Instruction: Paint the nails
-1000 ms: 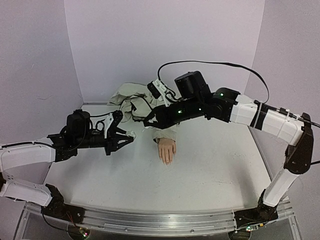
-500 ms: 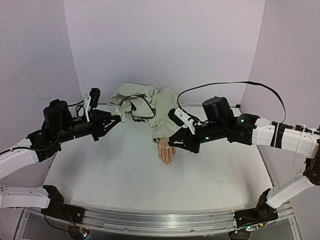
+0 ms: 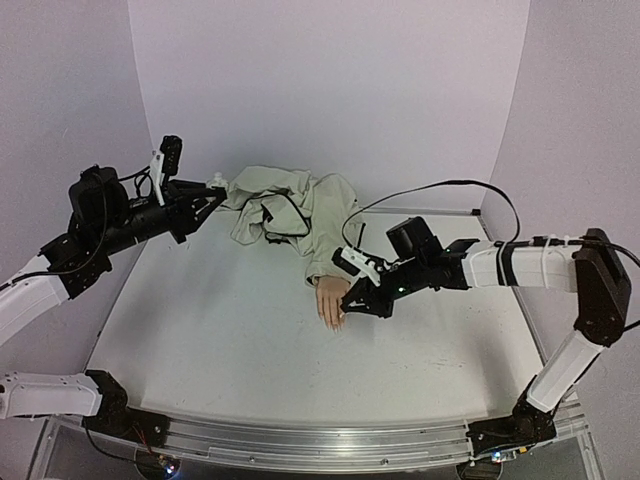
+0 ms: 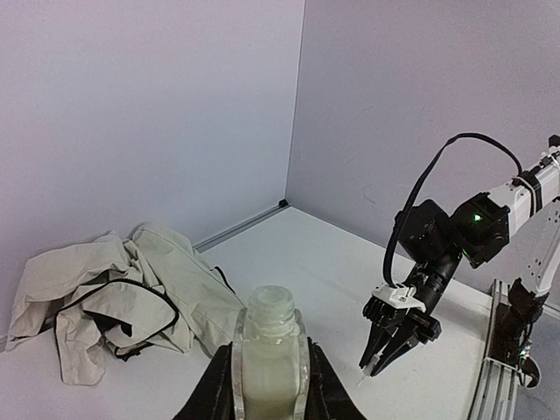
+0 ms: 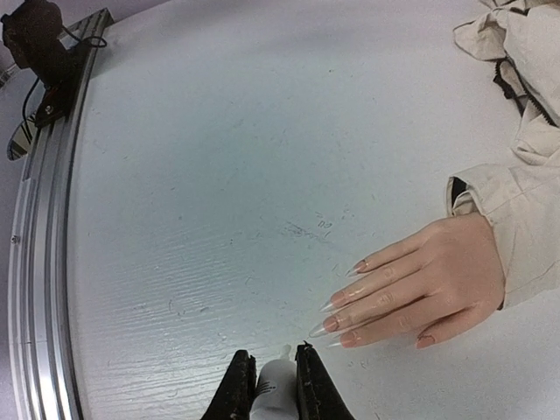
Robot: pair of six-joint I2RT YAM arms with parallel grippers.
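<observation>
Lifted higher, left end effector [image 4: 269, 385] grips open bottle [image 4: 269, 350], seemingly full

Top view: the nails [image 3: 336, 322] were too small to make out, and the wrist of the hand [image 3: 332, 300] lay hidden inside the sleeve [image 3: 330, 268]. Left wrist view: the base of the bottle [image 4: 269, 350] was cut off by the lower edge. Right wrist view: the white piece [image 5: 276, 381] was cut off likewise, and the sleeve ran past the right edge.
</observation>
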